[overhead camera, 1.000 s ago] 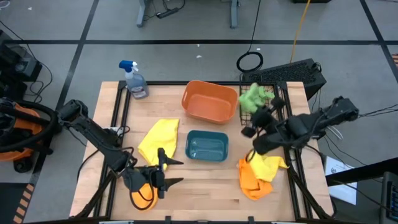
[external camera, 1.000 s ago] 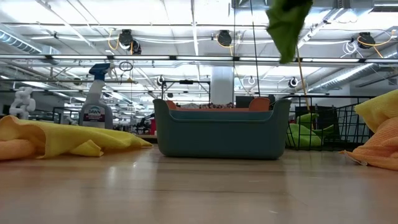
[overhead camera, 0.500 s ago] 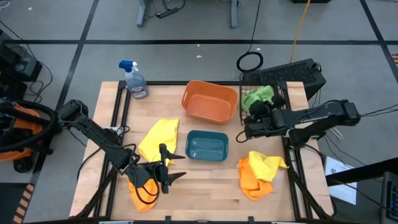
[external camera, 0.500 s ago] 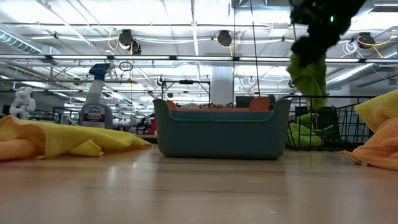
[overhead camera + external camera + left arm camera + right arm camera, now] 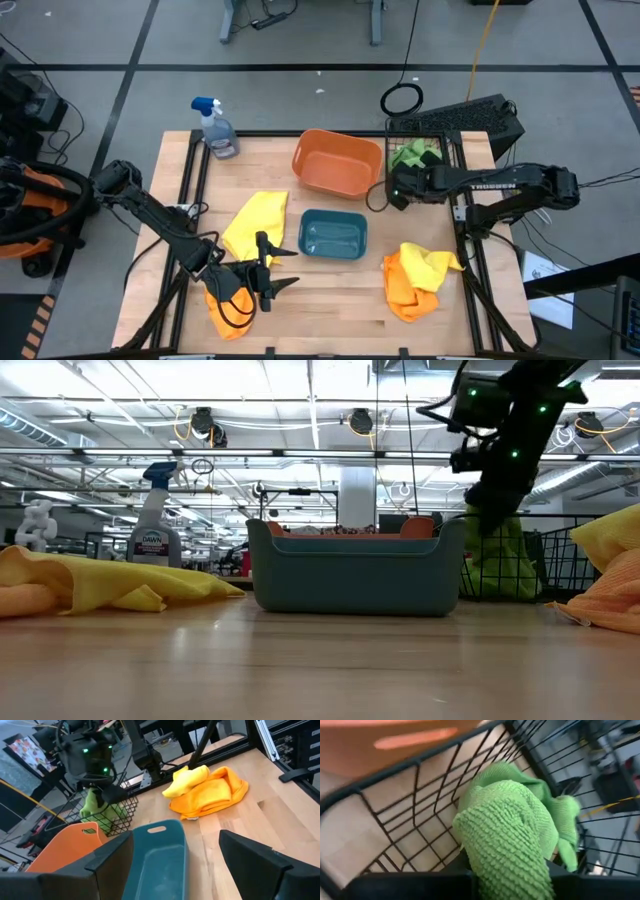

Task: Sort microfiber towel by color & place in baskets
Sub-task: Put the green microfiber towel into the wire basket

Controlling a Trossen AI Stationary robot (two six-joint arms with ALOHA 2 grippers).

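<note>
My right gripper is clamped on a green towel over the black wire basket at the counter's far right corner. Orange tub and teal tray are empty. Yellow towels and orange towels remain unsorted. My left gripper, fingers apart, waits near the front edge.

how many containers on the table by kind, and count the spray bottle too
orange tub: 1
teal tray: 1
black wire basket: 1
spray bottle: 1
total: 4
</note>
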